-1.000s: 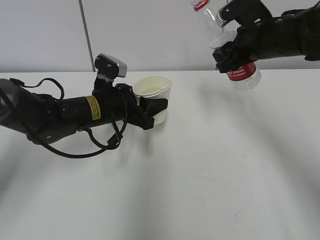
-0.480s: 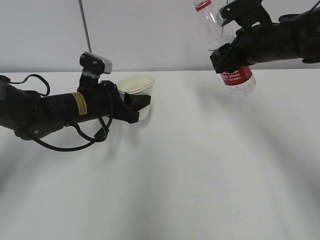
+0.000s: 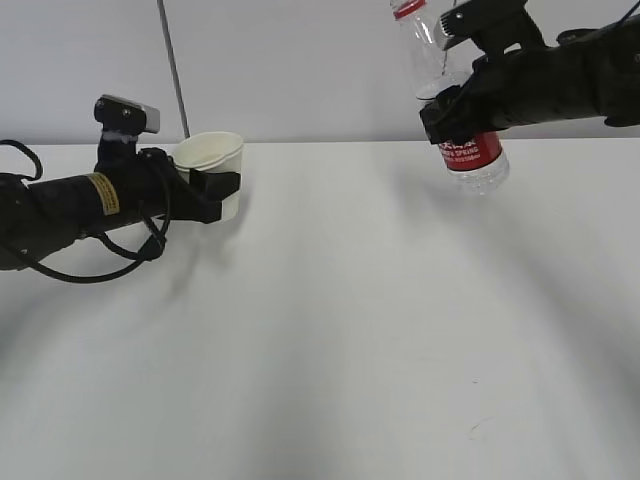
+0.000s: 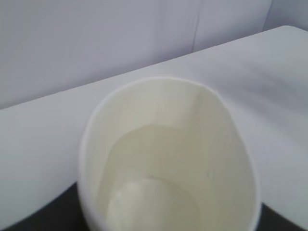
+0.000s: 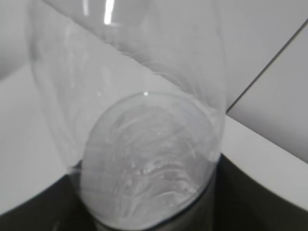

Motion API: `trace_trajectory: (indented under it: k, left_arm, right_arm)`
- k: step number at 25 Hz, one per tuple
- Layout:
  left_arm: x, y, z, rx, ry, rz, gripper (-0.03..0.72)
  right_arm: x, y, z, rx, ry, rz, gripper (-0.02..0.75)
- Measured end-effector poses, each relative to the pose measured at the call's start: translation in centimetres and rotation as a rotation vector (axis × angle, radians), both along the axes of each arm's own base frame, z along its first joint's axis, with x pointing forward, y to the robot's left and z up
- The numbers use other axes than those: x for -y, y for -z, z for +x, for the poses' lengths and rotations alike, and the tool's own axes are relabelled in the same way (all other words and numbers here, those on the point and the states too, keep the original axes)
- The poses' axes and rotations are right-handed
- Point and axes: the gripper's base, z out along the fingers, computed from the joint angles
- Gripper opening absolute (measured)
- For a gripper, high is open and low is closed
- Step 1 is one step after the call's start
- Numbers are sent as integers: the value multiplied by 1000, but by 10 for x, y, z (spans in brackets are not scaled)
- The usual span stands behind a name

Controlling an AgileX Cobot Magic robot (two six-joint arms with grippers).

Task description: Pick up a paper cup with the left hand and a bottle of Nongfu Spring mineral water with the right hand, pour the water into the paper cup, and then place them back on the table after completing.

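L pincer (image 3: 215,190) pinches tapered matte paper cup (image 3: 212,172); R pincer (image 3: 455,105) pinches clear ribbed bottle (image 3: 462,120).

We see even, bright light with soft shadows on the bench (image 3: 350,330); both wrist views are blurred, with glare on the bottle (image 5: 108,12).

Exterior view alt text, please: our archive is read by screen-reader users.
Two black robot arms work over a white table: the left gripper holds a pale paper cup near the far left edge, and the right gripper holds a clear water bottle with a red label aloft at upper right, neck up. A grey wall lies behind.
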Motion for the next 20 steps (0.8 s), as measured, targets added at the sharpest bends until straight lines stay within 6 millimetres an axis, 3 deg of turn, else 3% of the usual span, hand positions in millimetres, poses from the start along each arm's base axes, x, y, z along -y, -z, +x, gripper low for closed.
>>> trace_trajectory:
  k: [7,14,20]
  left_arm:
    - [-20,5,5,-23,-59,17,368]
    - [-22,37,5,-91,-63,22,368]
    - [-21,46,6,-70,-61,-30,368]
  right_arm:
    - [0,0,0,-11,23,40,407]
    - [0,0,0,-14,26,49,407]
    - [0,0,0,-14,26,49,407]
